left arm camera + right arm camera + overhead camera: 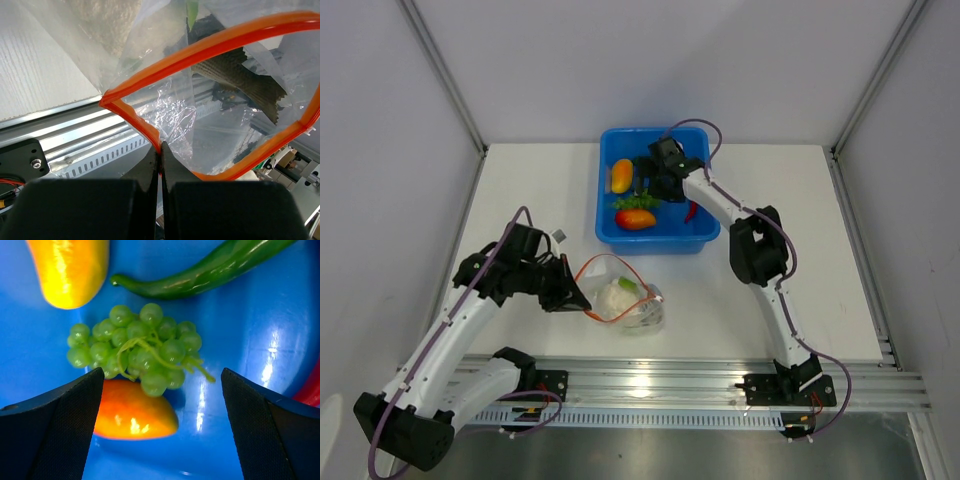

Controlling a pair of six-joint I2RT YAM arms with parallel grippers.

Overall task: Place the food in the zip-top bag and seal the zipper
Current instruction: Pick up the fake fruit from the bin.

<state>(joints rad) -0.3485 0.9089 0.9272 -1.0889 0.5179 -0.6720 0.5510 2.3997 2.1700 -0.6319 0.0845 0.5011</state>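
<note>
Clearly the right gripper (162,377) spread its jaws wide above the grape bunch (140,347), likely light and knobbly, best pinched mid-cluster; the left gripper (160,152) clamped the zipper (200,50).

The zip-top bag (170,120) is clear, crinkly, shiny plastic; its zipper (210,47) is a smooth orange strip. The blue tub (240,325) is glossy plastic, and the green grapes (140,347) in it gleam too. The pads (55,430) on my right end effector (162,377) are matt black, finely textured. The worktop (800,260) looks matt white.
</note>
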